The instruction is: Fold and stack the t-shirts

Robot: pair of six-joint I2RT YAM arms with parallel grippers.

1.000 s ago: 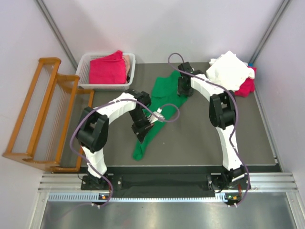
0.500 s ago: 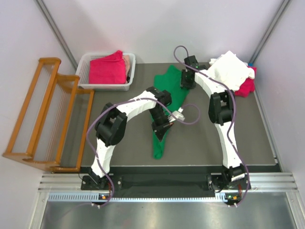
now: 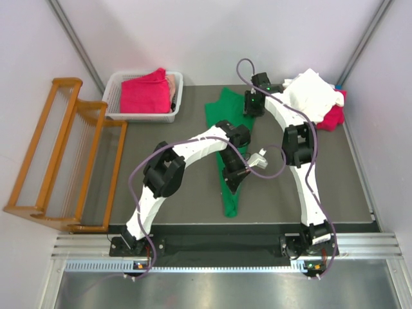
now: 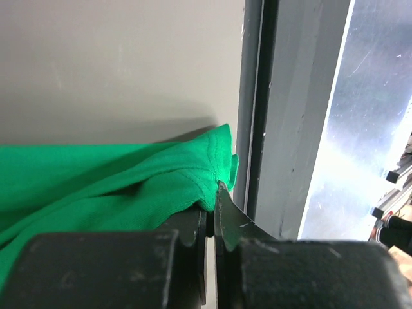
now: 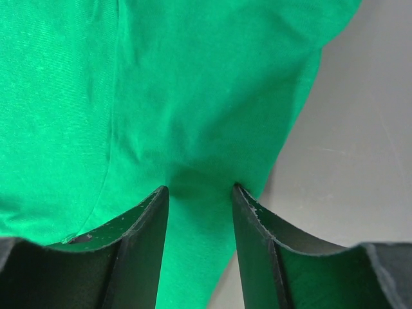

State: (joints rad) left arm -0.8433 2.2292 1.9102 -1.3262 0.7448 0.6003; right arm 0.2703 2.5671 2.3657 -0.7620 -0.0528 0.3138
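A bright green t-shirt [image 3: 222, 111] lies stretched in a long narrow strip down the middle of the table. My left gripper [image 3: 233, 172] is shut on its hem near the lower end; the left wrist view shows the hem [image 4: 193, 174] pinched between the closed tips of the left gripper [image 4: 215, 193]. At the strip's far end, my right gripper [image 3: 252, 111] is part open over the green cloth [image 5: 193, 77], which lies beneath its parted fingers. A white t-shirt [image 3: 312, 95] lies on a crimson one [image 3: 332, 120] at the back right.
A white slatted basket [image 3: 114, 82] at the back left holds a crimson shirt [image 3: 145, 93]. An orange wooden rack [image 3: 58, 154] stands along the left side. The dark table [image 3: 335, 180] ends at a metal rail [image 4: 257, 129] close to the left gripper.
The left gripper has swung right, dragging the green shirt's lower end with it. The right gripper has shifted slightly back over the upper end.
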